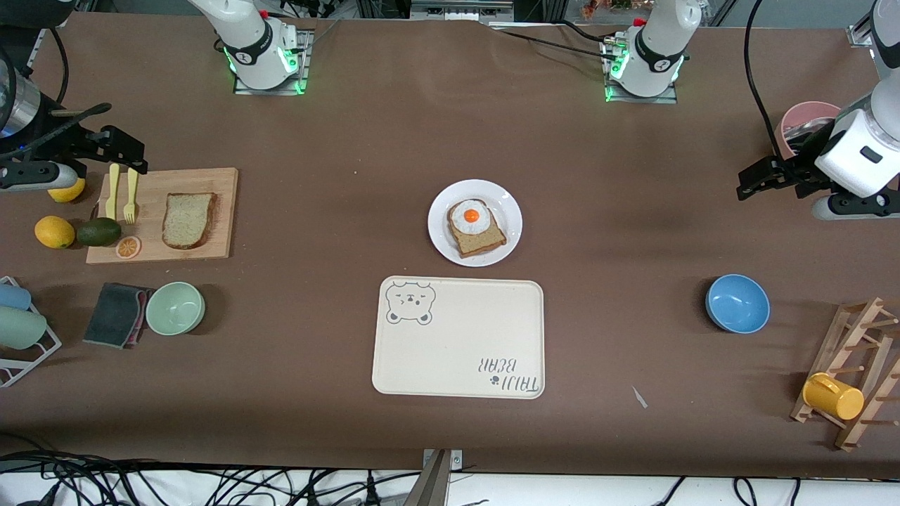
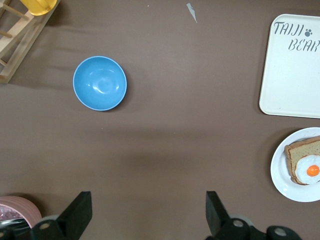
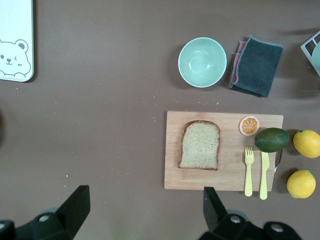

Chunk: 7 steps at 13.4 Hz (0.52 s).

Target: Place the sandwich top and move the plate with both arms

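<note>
Presently, the sandwich top point(image 1: 188, 220) is found lying flat on a wooden cutting board point(image 1: 211, 184) toward the right arm's end of the table, beside a yellow fork point(image 1: 130, 195) and yellow knife point(image 1: 112, 191); an orange slice point(image 1: 128, 247) sits on the board's nearer corner, with an avocado point(image 1: 98, 232) and two lemons point(image 1: 54, 232) alongside. The plate point(image 1: 508, 212) is set mid-table, carrying a bread slice with a fried egg point(image 1: 475, 225), and is placed just farther from the front camera than the cream bear-print tray point(image 1: 458, 337). A mint bowl point(image 1: 175, 308) and a dark folded cloth point(image 1: 117, 313) are listed nearer the camera than the board; a blue bowl point(image 1: 737, 303) is listed toward the left arm's end. The right gripper point(image 3: 145, 210) is held over the table beside the board, jaws spread, nothing held. The left gripper point(image 2: 149, 212) is held over bare table near a pink cup point(image 1: 808, 118), jaws spread, nothing held
</note>
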Motion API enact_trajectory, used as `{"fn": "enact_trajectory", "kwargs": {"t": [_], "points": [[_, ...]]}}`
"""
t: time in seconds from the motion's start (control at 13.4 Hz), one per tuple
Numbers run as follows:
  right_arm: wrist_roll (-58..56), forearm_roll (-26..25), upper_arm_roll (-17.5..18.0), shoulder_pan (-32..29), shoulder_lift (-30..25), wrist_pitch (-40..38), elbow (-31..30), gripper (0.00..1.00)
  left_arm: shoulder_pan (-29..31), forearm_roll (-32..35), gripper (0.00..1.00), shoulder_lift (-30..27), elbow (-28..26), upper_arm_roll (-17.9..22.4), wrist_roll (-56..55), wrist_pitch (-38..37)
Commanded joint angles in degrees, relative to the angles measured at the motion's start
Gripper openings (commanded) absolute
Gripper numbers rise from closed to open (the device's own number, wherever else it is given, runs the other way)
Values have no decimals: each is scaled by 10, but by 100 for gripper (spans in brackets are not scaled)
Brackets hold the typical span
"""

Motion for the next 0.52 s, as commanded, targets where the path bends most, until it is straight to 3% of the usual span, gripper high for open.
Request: {"fn": "enact_trajectory", "kwargs": {"t": [0.0,0.45], "points": [[0,-8,4,-3,-7,7,-8,100,-3,19,100,3,10,0,-5,-9],[-3,-8,4,-4,-6,6,-7,100,-2,19,100,3,10,0,-5,-9]]}}
